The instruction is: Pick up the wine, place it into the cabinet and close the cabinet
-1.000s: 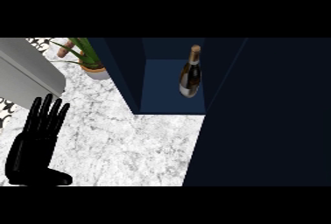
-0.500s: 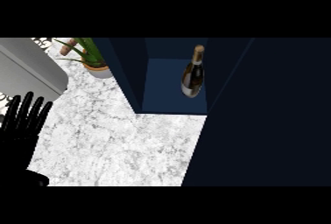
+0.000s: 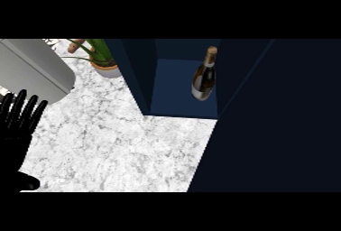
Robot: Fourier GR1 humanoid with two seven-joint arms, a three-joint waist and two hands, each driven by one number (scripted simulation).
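Nearest, at the view's left edge: left hand (image 3: 19, 131), black, fingers straight and spread, pointing up, holding nothing, resting over the white marbled counter (image 3: 126, 149). Right hand nowhere in view, so nothing to say of its fingers.

Further along the counter, toward the upper left: a grey appliance-like block (image 3: 33, 67), kind not clear, and just beyond it a potted plant (image 3: 100, 58) with long green leaves in a pale pot.

Furthest, at the upper middle: dark blue cabinet (image 3: 143, 76), compartment open toward the view, its door (image 3: 273, 126) a large dark panel filling the right side. Inside the compartment, standing on the blue floor: wine bottle (image 3: 205, 76), dark glass, pale label, gold-capped neck uppermost, apart from the walls so far as can be seen.

Judged from this: bottle already placed, only the door left to shut.

On handling: glass, so rigid, probably heavy if full, smooth and liable to slip, breakable if knocked over. Best taken round the wide body near the label, not by the narrow neck. For the closing, better to swing the door without jolting the cabinet, given a tall bottle on a small base.
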